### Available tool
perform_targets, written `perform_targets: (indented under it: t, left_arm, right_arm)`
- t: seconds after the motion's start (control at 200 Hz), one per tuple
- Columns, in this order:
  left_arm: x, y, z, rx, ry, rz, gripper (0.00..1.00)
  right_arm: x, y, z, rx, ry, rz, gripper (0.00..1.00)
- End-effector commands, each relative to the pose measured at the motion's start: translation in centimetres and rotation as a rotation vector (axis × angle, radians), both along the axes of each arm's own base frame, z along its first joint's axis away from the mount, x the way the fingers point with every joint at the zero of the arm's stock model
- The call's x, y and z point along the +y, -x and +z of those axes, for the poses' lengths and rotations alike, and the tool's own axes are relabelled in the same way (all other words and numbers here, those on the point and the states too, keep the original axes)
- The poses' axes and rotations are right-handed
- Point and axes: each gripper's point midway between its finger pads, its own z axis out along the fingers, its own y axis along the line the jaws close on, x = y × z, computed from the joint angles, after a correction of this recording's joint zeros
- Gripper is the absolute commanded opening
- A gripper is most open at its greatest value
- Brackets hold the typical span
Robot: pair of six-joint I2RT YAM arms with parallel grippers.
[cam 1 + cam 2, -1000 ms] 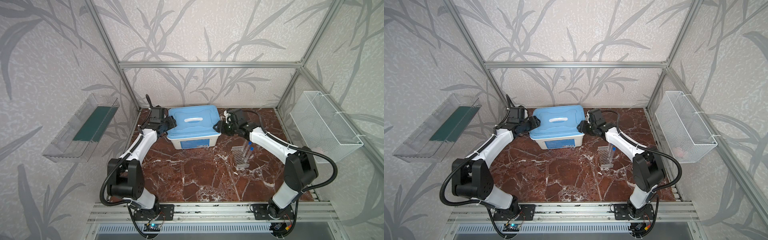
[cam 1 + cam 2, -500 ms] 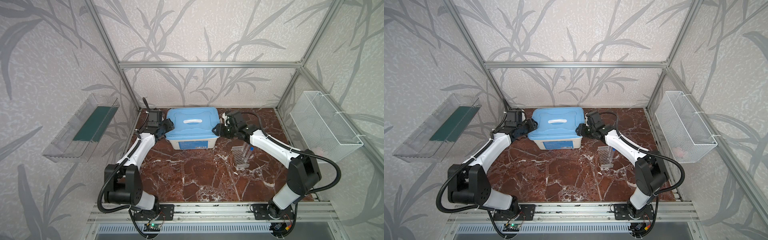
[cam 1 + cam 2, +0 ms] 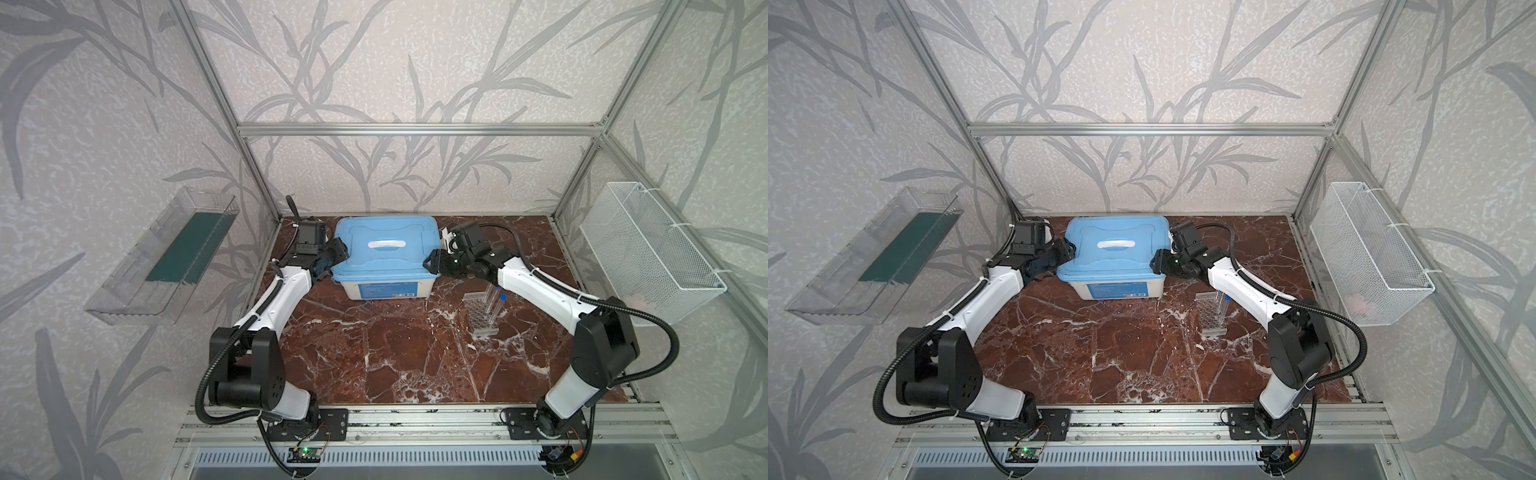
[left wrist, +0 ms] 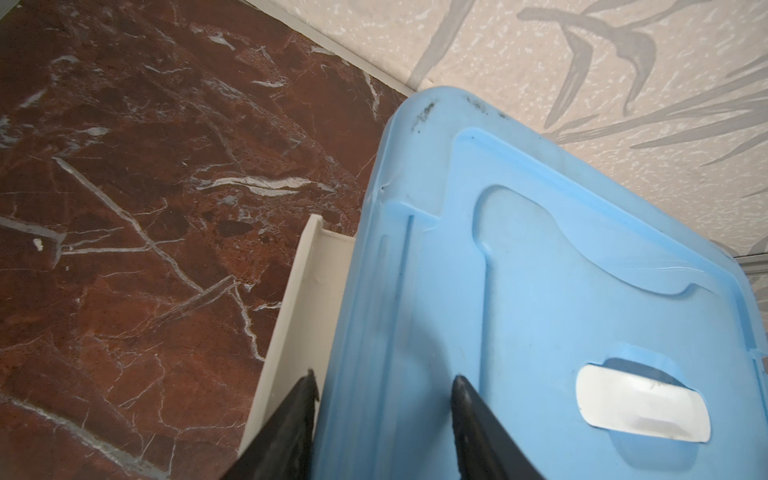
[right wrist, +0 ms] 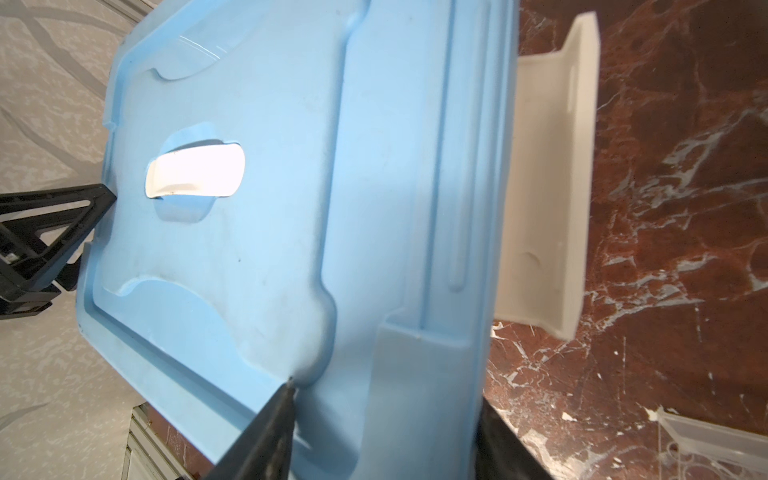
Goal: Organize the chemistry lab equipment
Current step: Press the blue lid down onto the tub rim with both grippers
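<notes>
At opposite ends, left gripper (image 3: 340, 252) and right gripper (image 3: 429, 262) clamp one blue lid (image 3: 374, 264)

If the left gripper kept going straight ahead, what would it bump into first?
The blue lid on the white tub. The left gripper has its jaws either side of the lid's edge, so it would probably push into the lid at once.

Setting: a purpose-built robot test cell. Indicators: aluminium profile frame (image 3: 415, 129), leaf-patterned wall panels (image 3: 415, 70), marble-look tabletop (image 3: 395, 357), front mounting rail (image 3: 415, 422) carrying the left arm (image 3: 278, 299) and right arm (image 3: 540, 291), exposed circuit board (image 3: 305, 454), wall-hung wire basket (image 3: 648, 257) and clear tray (image 3: 124, 299).
</notes>
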Motion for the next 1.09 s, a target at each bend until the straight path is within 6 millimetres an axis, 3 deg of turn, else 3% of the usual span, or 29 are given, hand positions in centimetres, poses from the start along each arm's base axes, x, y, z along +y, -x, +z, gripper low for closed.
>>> perform_targets:
  t: [0.0,0.12,0.21,0.31,0.51,0.775,1.0,1.09]
  left_arm:
    - [0.1,1.7,-2.6,0.129,-0.024,-0.006,0.54]
    - [1.3,1.2,0.6,0.049,-0.070,0.023,0.65]
    - [2.8,0.7,1.6,0.030,-0.049,0.053,0.77]
    - [3.5,0.1,1.3,0.021,-0.008,0.053,0.93]
    - [2.0,-1.0,-0.5,0.002,0.087,0.002,0.97]
    - [0.5,-1.7,-1.5,-0.011,0.204,-0.034,0.95]
    - [0.0,-0.3,-1.5,0.044,0.113,-0.051,0.65]
    - [-0.2,0.9,-1.7,0.098,-0.028,-0.050,0.64]
  right_arm:
    - [-1.7,2.4,-5.8,0.149,0.178,0.039,0.61]
    - [-2.1,2.6,-6.2,0.155,0.193,0.030,0.61]
    - [-2.2,2.7,-6.3,0.158,0.199,0.028,0.61]
    - [-2.1,2.6,-5.9,0.152,0.186,0.023,0.61]
    - [-2.2,2.7,-5.9,0.139,0.176,0.015,0.61]
    - [-2.0,2.8,-6.1,0.133,0.162,0.021,0.61]
    - [-1.8,3.0,-6.1,0.127,0.137,0.017,0.61]
    - [-1.8,3.1,-6.4,0.129,0.135,0.015,0.60]
